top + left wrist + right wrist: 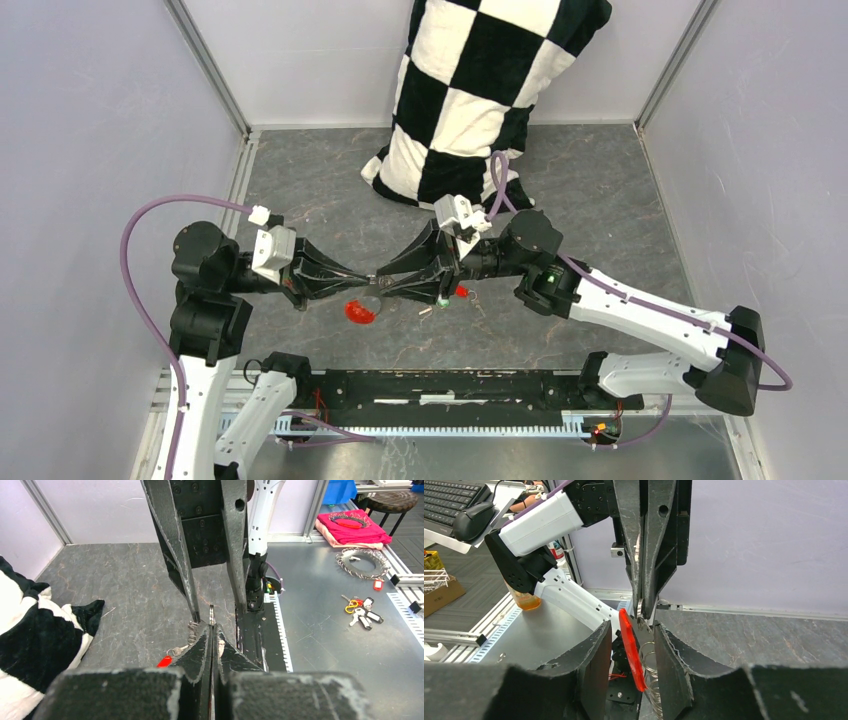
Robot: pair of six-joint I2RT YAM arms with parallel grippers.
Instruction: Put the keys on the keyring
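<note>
Left fingers (211, 640) clamped shut on keyring (630, 650), held above surface (600, 200); right fingers (385, 281) part-open, straddling its metal coil.

A black-and-white checkered pillow (480, 90) stood at the far edge of the grey marbled desk (600, 190), while 1 red cloth (352, 530), 1 keyboard (444, 500) and 1 mouse (471, 520) lay off the desk.

No writing, label, brand or number is legible anywhere; the keyboard (454, 497) has key markings too small to read.
</note>
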